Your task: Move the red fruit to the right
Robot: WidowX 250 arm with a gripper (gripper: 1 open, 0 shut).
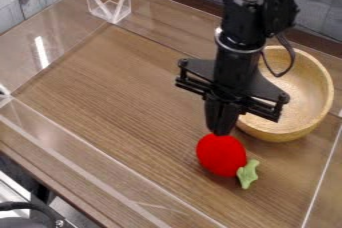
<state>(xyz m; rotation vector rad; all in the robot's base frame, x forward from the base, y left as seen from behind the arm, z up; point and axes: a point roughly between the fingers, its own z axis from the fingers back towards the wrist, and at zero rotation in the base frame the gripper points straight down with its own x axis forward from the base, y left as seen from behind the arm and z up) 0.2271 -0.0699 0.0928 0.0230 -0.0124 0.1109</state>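
Observation:
The red fruit [222, 155] is a small round toy with a green leafy stem [249, 174] on its right side. It lies on the wooden tabletop near the front right. My black gripper [222, 127] points straight down right behind and above the fruit. Its fingers are pressed together into a narrow tip with nothing between them. The tip meets the fruit's upper edge in this view; I cannot tell whether it touches.
A light wooden bowl [305, 124] stands just right of the arm, partly behind it. Low clear acrylic walls [54, 137] fence the wooden tabletop on all sides. A clear folded stand [107, 5] sits at the back left.

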